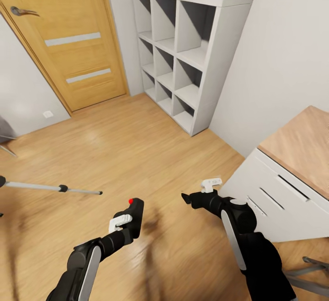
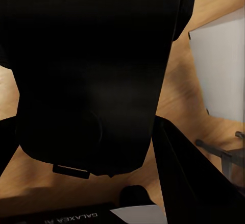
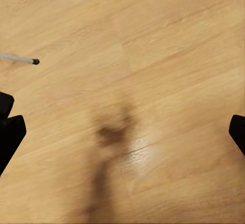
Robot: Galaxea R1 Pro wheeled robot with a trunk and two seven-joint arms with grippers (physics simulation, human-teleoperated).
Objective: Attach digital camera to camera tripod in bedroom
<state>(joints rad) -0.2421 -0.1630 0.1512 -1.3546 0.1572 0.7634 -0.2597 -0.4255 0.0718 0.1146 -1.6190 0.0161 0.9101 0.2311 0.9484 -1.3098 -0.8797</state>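
The digital camera [image 1: 136, 209] is a small black body with a red dot on top, held low over the wood floor by my left gripper [image 1: 130, 228], which is shut on it. In the left wrist view the camera [image 2: 92, 81] is a big dark mass between the fingers [image 2: 178, 178]. One silver-grey leg of the camera tripod [image 1: 55, 187], with a black joint, reaches in from the left edge; the rest is out of frame. Its leg tip [image 3: 23, 59] appears in the right wrist view. My right gripper [image 1: 188, 198] hangs open and empty over bare floor [image 3: 122, 132], to the right of the camera.
White cube shelves [image 1: 183, 54] stand against the far wall beside an oak door [image 1: 68, 40]. A white drawer chest [image 1: 283, 191] with a wood top is close on the right. A low grey metal frame [image 1: 310, 269] lies at the bottom right.
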